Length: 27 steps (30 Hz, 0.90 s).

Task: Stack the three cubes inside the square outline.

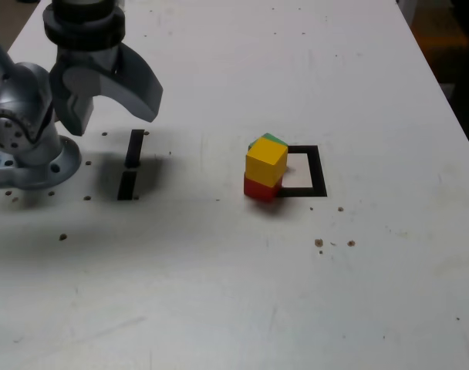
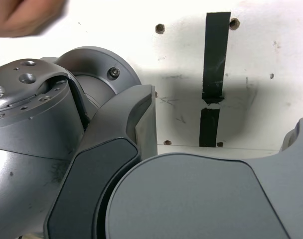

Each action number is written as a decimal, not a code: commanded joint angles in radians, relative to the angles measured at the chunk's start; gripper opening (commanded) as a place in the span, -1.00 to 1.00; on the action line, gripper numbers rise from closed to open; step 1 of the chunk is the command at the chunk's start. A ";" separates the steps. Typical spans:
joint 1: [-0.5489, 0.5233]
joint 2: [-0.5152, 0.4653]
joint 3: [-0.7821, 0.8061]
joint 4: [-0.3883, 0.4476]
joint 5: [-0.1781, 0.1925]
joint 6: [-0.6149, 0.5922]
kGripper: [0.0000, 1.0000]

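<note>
With the pincer (image 1: 117, 123) spread wide and empty, best swing toward four o'clock and square up over the yellow cube (image 1: 266, 160), seemingly atop the red cube (image 1: 262, 189) at the square outline's (image 1: 318, 171) nine-o'clock side, sparing the green cube (image 1: 269, 139) behind.

yellow cube (image 1: 266, 161) on red cube (image 1: 262, 189), green cube (image 1: 268, 139) partly hidden, tool (image 1: 115, 116) open

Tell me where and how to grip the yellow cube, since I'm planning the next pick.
Probably best from above, gripper across two opposite side faces of the yellow cube: it sits raised over the red cube, top uncovered. Align with its turned faces; the green cube is close behind.
</note>
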 commanded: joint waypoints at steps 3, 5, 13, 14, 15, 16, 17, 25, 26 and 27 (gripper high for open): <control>0.017 -0.016 -0.007 0.000 0.009 0.016 0.99; 0.018 -0.015 -0.006 0.007 0.009 0.016 0.98; 0.018 -0.016 -0.026 0.021 0.003 0.015 0.94; 0.018 -0.016 -0.030 0.021 0.007 0.015 0.94; 0.015 -0.013 -0.046 0.020 0.018 0.015 0.93; 0.010 -0.008 -0.062 0.020 0.026 0.015 0.92; 0.001 0.002 -0.086 0.019 0.035 0.016 0.91; -0.202 0.161 -0.448 0.038 0.073 0.004 0.90; -0.215 0.170 -0.473 0.045 0.078 0.002 0.90; -0.233 0.188 -0.507 0.056 0.086 0.002 0.90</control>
